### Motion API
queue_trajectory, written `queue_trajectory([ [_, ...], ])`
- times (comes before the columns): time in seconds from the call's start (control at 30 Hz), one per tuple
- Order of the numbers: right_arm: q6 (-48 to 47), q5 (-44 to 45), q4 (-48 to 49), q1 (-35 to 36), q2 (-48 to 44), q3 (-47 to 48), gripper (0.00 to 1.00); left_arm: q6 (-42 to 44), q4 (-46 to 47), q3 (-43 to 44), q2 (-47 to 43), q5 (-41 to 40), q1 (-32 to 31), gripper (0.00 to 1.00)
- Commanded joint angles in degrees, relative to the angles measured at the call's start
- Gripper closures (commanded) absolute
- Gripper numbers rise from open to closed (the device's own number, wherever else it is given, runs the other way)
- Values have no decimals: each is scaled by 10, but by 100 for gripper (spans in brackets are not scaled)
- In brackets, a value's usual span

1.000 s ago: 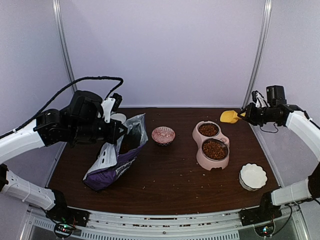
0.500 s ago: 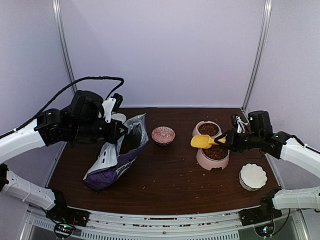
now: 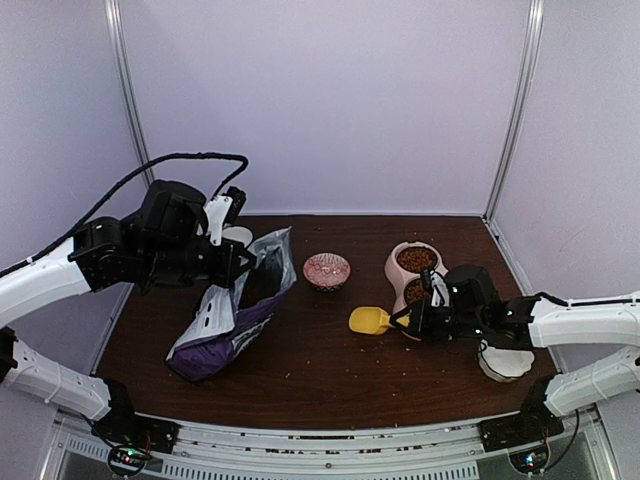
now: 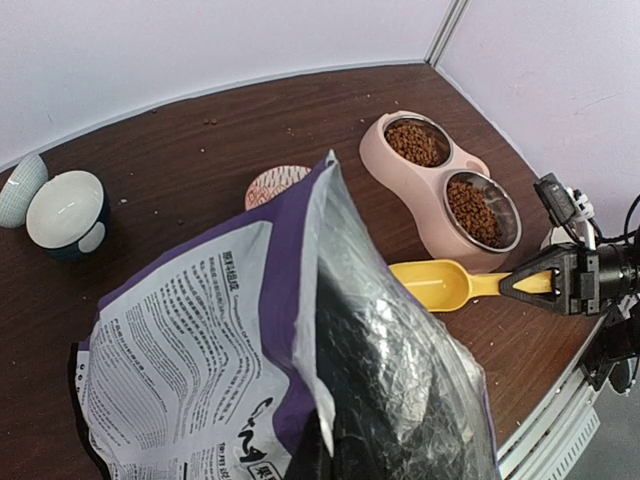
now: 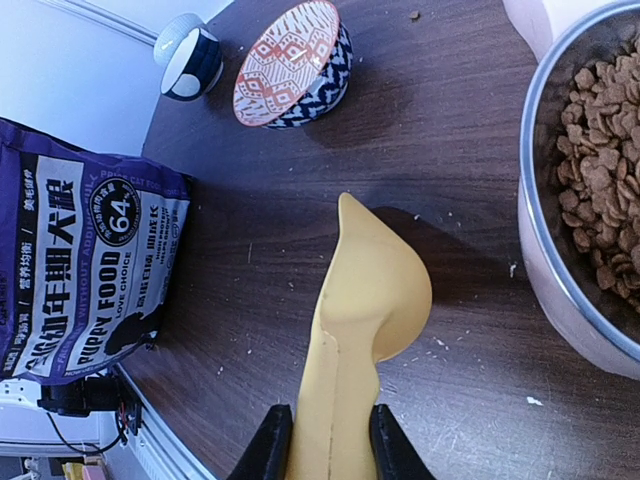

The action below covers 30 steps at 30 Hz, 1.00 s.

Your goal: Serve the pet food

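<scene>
The pet food [image 3: 416, 259] fills both steel bowls of the pink double feeder [image 3: 394, 270]; it shows too in the left wrist view [image 4: 482, 209] and the right wrist view [image 5: 600, 190]. My right gripper [image 3: 407, 320] [image 5: 330, 440] is shut on the handle of an empty yellow scoop [image 3: 369, 320] [image 4: 440, 283] [image 5: 375, 290]. It holds the scoop low over the table, just left of the feeder. My left gripper [image 3: 235, 265] grips the rim of the open purple food bag [image 3: 232, 318] [image 4: 200, 340] [image 5: 80, 270] and props it up. The bag hides its fingers in the left wrist view.
A red patterned bowl [image 3: 327, 270] [image 5: 293, 65] sits between bag and feeder. A white scalloped bowl [image 3: 505, 358] lies under my right arm. A dark cup [image 4: 66, 212] and a striped bowl [image 4: 22, 188] stand at the back left. Crumbs dot the wooden table [image 3: 330, 370].
My right arm has swung from the back right corner down and to the left, carrying the scoop past the feeder to the table in front of it. Left arm and bag are still.
</scene>
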Motion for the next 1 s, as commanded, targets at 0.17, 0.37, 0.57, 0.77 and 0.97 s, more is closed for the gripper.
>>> queue_trajectory([
  [0.17,3,41,19,14,17,-10,50,-1,54,27,-12,17,1,100],
  [0.37,-16,37,6,15,2,-10,17,1,56,30,-13,20,1,100],
  [0.57,-50,48,-53,16,-13,14,0,3,52,36,-9,23,1,100],
  [0.77,-92,92,-147,15,-61,52,0,14,46,43,-15,22,1,100],
  [0.97,-129,180,-260,14,-129,106,0,40,45,62,-21,80,14,100],
])
